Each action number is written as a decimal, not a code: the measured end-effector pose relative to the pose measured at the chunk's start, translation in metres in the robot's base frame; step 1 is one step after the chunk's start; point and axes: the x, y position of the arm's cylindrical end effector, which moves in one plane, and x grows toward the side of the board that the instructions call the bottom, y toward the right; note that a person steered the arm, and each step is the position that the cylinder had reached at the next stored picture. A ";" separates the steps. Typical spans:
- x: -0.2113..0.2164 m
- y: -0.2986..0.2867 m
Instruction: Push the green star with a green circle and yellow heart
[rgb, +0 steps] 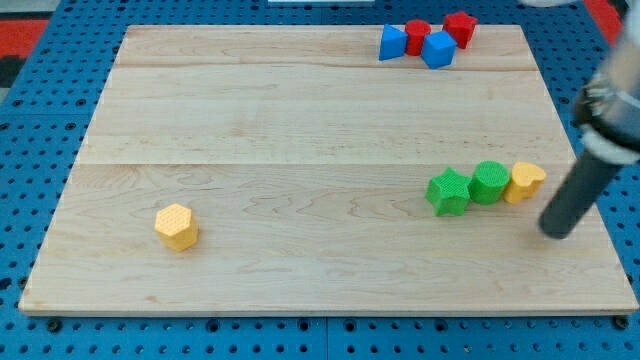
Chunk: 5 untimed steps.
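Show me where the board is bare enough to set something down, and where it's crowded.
Bare: the wide middle, between the yellow hexagon at lower left and the green star. Crowded: the right side, where green star, green circle and yellow heart sit in a row with my tip beside them, and the top right with the red and blue blocks.

My tip rests on the board, the rod slanting up toward the view's right.

My tip sits just right of the yellow heart, not touching.
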 end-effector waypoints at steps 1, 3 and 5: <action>-0.037 0.014; -0.038 -0.062; 0.009 -0.080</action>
